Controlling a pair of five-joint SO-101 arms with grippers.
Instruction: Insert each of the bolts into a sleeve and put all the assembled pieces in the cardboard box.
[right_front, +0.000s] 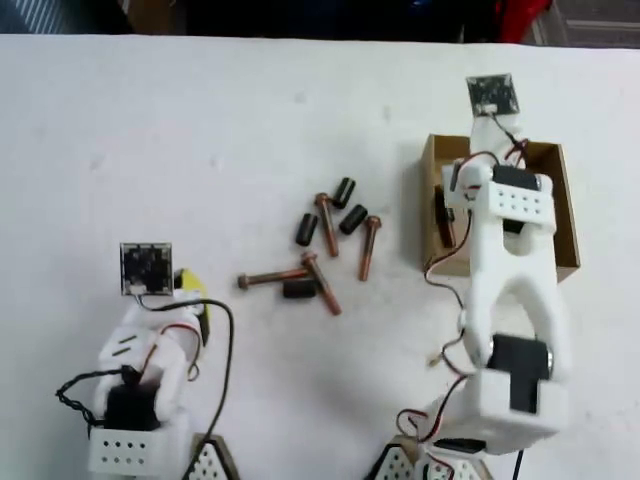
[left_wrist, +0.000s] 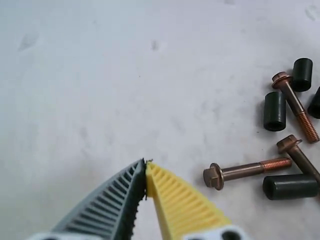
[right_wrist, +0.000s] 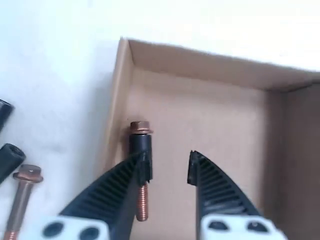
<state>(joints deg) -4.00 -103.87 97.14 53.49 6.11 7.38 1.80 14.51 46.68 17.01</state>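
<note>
The right gripper (right_wrist: 167, 167) hangs over the cardboard box (right_wrist: 200, 60) with its jaws parted by a clear gap and nothing between them. One assembled piece (right_wrist: 140, 145), a bolt through a black sleeve, lies on the box floor close along the side wall nearest the heap, just beside one black finger. The rest of the box floor is bare cardboard up to the far wall and corner. Between the two arms, four loose bolts (right_front: 327, 225) and four sleeves (right_front: 352, 219) lie in a loose cluster on the white table (right_front: 150, 130), near the box's edge. The left gripper (left_wrist: 145, 170) sits low over the table with its grey and yellow tips pressed together, holding nothing, the nearest bolt head just beside it and wide open tabletop beyond.
</note>
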